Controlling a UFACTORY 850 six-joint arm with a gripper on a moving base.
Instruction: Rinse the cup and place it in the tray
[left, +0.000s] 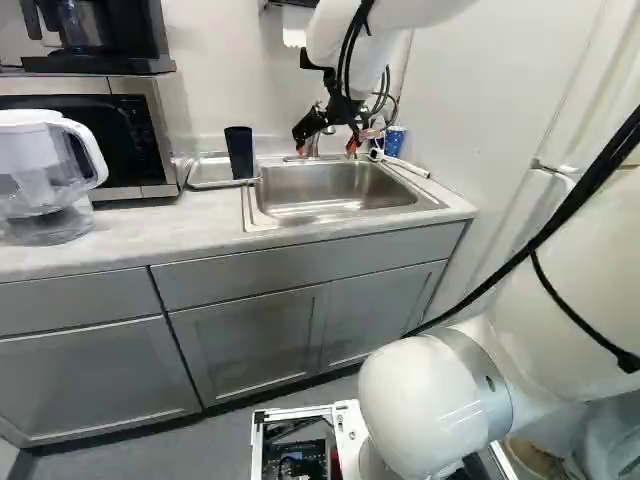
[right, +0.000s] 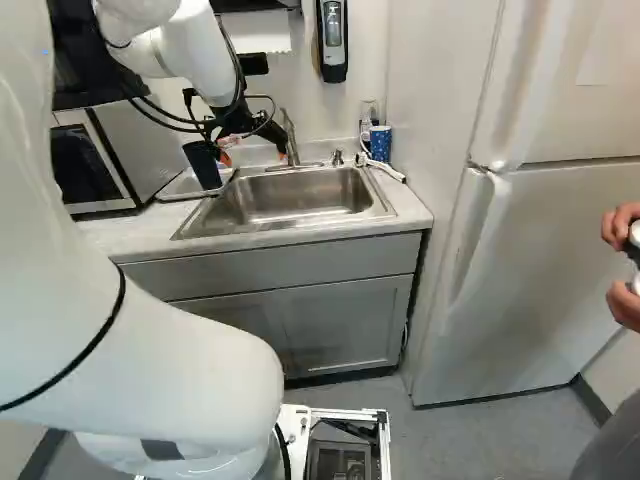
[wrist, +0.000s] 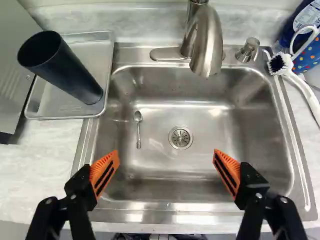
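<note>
On the metal tray, a tall black cup.

At the left edge of the left base view, a pitcher on the counter; upper left, a coffee maker on the microwave. Right of that, the cup in the tray, then the sink, spoon inside, faucet behind.

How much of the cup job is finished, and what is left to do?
The placing looks done: the dark cup stands in the tray. Nothing is in hand: the pincer is open above the sink. I cannot tell whether the cup was rinsed; if so, probably only withdrawing the arm is left.
</note>
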